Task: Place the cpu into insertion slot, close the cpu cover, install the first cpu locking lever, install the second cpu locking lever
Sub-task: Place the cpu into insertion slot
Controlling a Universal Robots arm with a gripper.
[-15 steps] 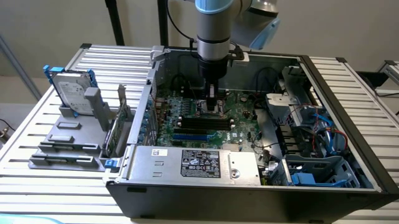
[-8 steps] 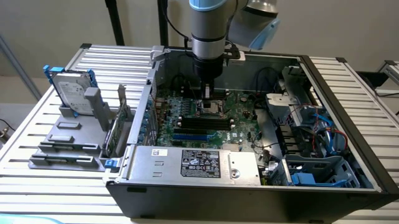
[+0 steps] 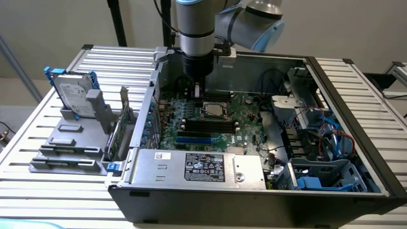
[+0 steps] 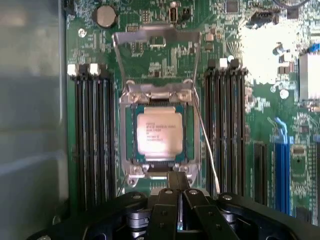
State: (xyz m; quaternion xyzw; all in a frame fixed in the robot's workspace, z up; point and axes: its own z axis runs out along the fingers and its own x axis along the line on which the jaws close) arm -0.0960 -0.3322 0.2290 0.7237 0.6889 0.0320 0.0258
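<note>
On a slatted metal table (image 3: 45,191), at the exterior view's left, a hard drive (image 3: 71,95) in a blue caddy stands upright in a grey holder (image 3: 68,143) beside an open computer case (image 3: 254,205). A labelled power supply (image 3: 190,167) lies along the case's near edge. The robot arm (image 3: 196,28) reaches straight down into the case, its gripper (image 3: 198,90) poised low over the green motherboard (image 3: 245,121), just beside the processor socket. Seen from the wrist, the black fingers (image 4: 172,182) are pressed together with nothing between them, their tips at the socket's edge; whether they touch it cannot be told. The cpu (image 4: 159,134) sits flat in the insertion slot (image 4: 123,131), silver top up. The cpu cover (image 4: 155,34) is swung open on its hinge, away from the chip, the board showing through its window. A thin wire locking lever (image 4: 206,145) stands unlatched along one side of the socket. Rows of long black memory slots (image 4: 92,135) flank it. At the exterior view's right, blue cables (image 3: 330,143) run past a drive cage (image 3: 324,174).
</note>
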